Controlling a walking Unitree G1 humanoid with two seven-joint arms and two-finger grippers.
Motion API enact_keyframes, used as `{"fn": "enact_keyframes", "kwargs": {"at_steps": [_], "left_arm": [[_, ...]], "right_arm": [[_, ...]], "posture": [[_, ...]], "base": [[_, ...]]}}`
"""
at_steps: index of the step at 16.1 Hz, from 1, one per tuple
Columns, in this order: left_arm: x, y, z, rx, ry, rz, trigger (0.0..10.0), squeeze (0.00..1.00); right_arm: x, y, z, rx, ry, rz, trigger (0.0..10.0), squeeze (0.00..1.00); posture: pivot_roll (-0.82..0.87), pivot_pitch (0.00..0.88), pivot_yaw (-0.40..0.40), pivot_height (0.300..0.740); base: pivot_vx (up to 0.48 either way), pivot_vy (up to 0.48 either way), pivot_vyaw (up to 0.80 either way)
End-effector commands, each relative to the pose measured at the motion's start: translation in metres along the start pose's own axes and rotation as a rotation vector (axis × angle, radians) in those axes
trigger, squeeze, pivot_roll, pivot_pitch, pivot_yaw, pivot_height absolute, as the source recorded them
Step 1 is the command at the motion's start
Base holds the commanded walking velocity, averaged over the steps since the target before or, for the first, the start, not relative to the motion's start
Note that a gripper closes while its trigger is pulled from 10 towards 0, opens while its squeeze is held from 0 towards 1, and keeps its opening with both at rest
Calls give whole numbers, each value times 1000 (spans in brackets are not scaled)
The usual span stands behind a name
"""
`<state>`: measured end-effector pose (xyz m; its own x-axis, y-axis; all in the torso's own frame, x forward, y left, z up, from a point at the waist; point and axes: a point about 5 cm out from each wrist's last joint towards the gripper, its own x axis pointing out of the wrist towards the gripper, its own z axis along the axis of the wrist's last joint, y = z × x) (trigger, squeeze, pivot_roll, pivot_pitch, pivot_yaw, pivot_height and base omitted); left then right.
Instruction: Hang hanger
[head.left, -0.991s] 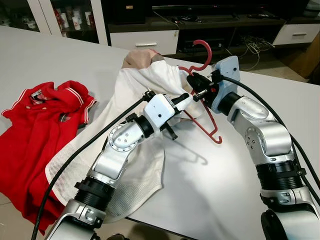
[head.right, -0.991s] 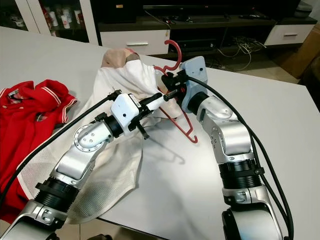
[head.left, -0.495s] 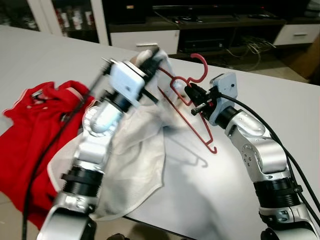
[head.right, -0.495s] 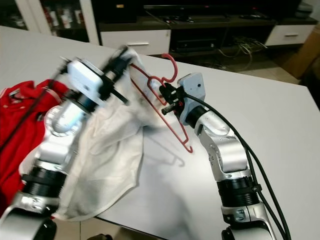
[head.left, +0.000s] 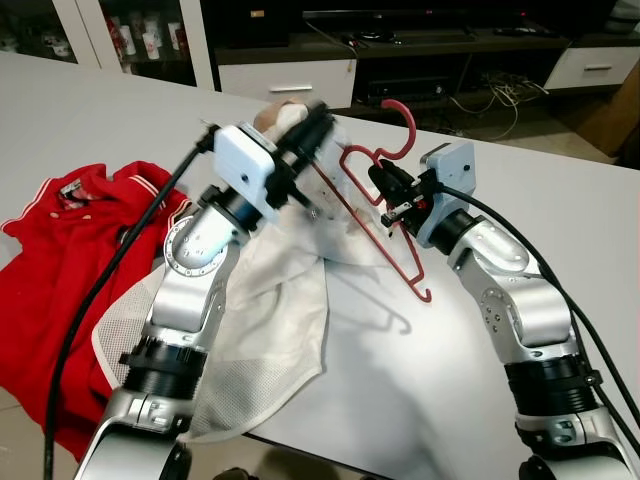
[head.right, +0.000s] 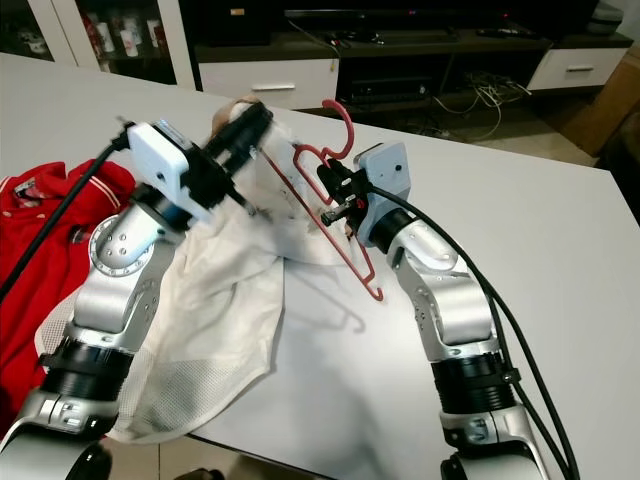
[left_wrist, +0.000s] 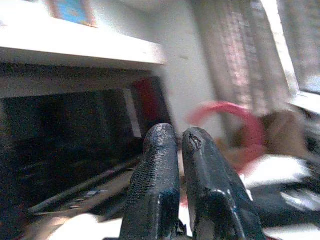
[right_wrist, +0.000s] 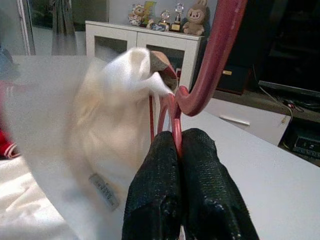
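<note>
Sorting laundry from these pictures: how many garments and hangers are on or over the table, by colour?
White garments: 1, the white shirt, lifted at one end by the left gripper.
Red garments: 1, the red shirt, lying on the table.
Red hangers: 1, the red hanger, held by the right gripper.
Total: 3.

Head views were bright, evenly lit from above; white table showed soft glare. Hanger cast thin sharp shadow onto table. Left end effector was motion-blurred. Cabinets in background sat dim. Left wrist view was hazy, smeared, washed out near window. Right wrist view had white garment blurred, fingers sharp.
</note>
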<state>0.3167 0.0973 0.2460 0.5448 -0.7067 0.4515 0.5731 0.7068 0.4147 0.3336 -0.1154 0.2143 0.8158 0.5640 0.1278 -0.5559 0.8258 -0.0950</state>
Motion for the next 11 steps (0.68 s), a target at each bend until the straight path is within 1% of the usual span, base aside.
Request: {"fn": "enact_keyframes", "kwargs": {"at_steps": [1,3,4,5,6,7,8,9,10,11], "left_arm": [[0,-11,-2,-14,12,-69,10000,0],[0,-24,-3,-53,18,-136,10000,0],[1,-30,-2,-55,15,-168,10000,0],[1,-31,-2,-56,14,-170,10000,0],[1,-28,-1,-58,7,-155,10000,0],[1,-20,3,-64,-22,-101,10000,0],[1,-5,11,-91,-82,0,10000,1000],[-1,7,19,-96,-114,46,10000,1000],[-5,22,20,-40,-86,85,10000,1000],[-8,28,20,-7,-65,99,10000,1000]], "right_arm": [[0,-4,5,-14,-28,-22,10000,0],[3,-3,8,-10,-46,-29,10000,0],[5,-3,10,-7,-55,-34,10000,0],[5,-3,10,-5,-58,-37,10000,0],[6,-2,10,-1,-63,-45,10000,0],[6,-2,9,4,-65,-52,10000,0],[5,-2,7,7,-66,-55,10000,0],[3,-2,5,3,-66,-53,10000,0],[-1,-4,5,-7,-78,-46,10000,0],[-2,-5,7,-11,-87,-40,10000,0]], "posture": [[64,73,-41,740],[64,72,-41,740],[64,72,-41,740],[65,73,-40,740],[65,73,-41,740],[65,72,-41,740],[65,72,-42,740],[66,72,-43,740],[67,72,-43,740],[67,72,-43,740]], "base": [[0,0,0],[0,0,0],[0,0,0],[0,0,0],[0,0,0],[0,0,0],[0,0,0],[0,0,0],[0,0,0],[0,0,0]]}}
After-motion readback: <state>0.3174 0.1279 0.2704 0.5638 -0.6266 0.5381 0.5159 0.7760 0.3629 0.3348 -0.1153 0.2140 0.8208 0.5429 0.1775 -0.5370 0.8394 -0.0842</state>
